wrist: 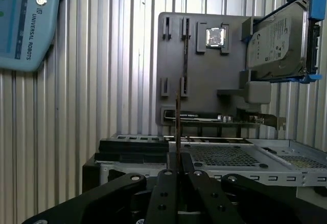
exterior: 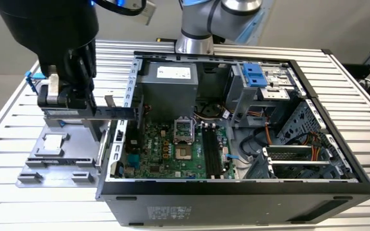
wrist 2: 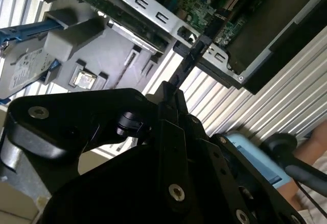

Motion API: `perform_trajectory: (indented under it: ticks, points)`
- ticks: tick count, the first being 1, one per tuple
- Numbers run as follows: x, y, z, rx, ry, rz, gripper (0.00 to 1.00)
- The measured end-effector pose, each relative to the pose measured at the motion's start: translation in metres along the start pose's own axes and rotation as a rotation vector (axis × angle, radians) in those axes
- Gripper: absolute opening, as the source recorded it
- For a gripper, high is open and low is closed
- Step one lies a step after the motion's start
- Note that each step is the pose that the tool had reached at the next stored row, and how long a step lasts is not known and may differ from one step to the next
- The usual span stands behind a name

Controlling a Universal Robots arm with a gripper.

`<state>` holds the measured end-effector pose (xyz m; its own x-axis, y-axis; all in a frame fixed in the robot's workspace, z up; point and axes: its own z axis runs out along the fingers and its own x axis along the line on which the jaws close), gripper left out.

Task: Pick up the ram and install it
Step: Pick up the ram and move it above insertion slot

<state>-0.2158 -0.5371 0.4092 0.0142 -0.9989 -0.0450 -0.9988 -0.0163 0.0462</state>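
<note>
At the gripper [wrist: 177, 172], both wrist views show the jaws clamped on the ram [wrist: 178, 124]. It sits edge-on between them as a thin dark strip running out beyond the gripper. Exterior view: the gripper is in the upper left of the frame and holds the ram level, clear of the grey parts tray [exterior: 50, 161] below. The ram's free end is close to the wall of the open computer case [exterior: 236, 204] on the exterior view's left. It is not yet over the board; the long black motherboard slots [exterior: 212, 154] are well apart from it, in the lower centre of the frame. The hard drive in its blue bracket [wrist: 278, 38] is propped at one corner of the tray. Everything rests on the slatted desk [exterior: 5, 144].

Handling, judged: a light, stiff, thin board. It should not sag, but is likely brittle under twist, and the chips and edge contacts are best left unpinched. The smooth flat faces could slip or tilt in the jaws, so a hold on both faces near the upper edge, around mid-length, looks soundest. I cannot tell whether the present hold is central.
</note>
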Motion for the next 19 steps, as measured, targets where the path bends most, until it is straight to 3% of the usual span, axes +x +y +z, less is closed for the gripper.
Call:
perform_trajectory:
  ticks: [19]
  points:
    - [-0.0021, -0.0823, -0.0036, 0.0, 0.0, 0.0, 0.0]
